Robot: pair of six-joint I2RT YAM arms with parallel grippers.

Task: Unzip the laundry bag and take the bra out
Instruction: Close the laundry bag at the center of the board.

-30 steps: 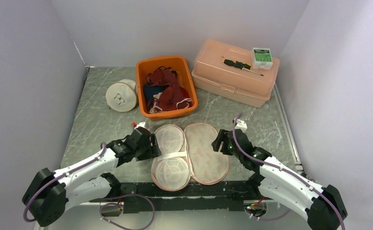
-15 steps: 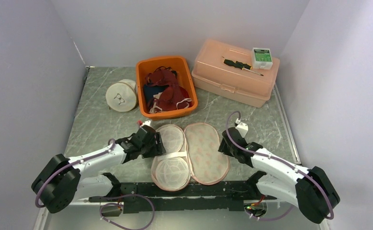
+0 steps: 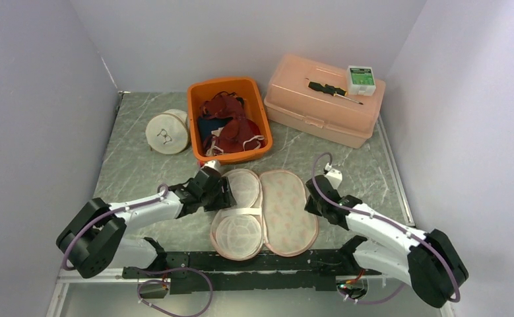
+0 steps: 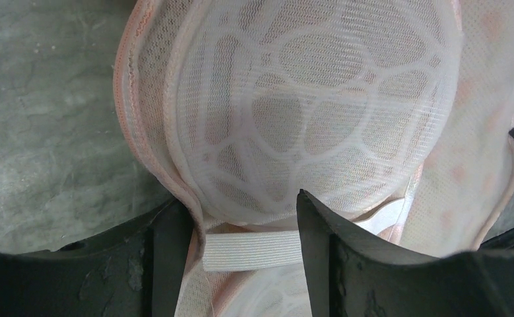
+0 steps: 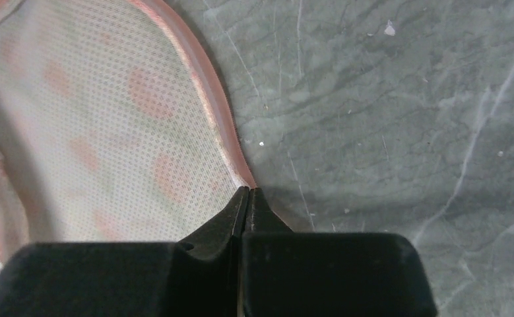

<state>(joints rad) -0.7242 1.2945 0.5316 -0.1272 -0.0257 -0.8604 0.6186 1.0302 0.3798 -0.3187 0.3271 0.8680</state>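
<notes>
The laundry bag (image 3: 287, 211) lies unzipped and spread flat at the table's front, a pink dotted half on the right and a half with two white mesh domes (image 4: 307, 112) on the left. A white elastic strap (image 4: 251, 249) crosses between the domes. No bra can be made out in the bag. My left gripper (image 3: 226, 197) (image 4: 237, 201) is open, its fingers either side of the strap's end at the bag's left edge. My right gripper (image 3: 312, 201) (image 5: 247, 189) is shut, its tips touching the pink rim (image 5: 204, 99) on the right; a pinch on the fabric does not show.
An orange bin (image 3: 192, 119) holding dark red garments (image 3: 231, 125) stands behind the bag. A round mesh pouch (image 3: 167, 132) lies to its left. At the back right a peach lidded box (image 3: 323, 112) carries a screwdriver (image 3: 333, 89) and a small green-white box (image 3: 360, 78).
My left arm reached right and forward until its open fingers straddle the bag's left edge. My right gripper closed at the bag's right rim. The bag shifted slightly.
</notes>
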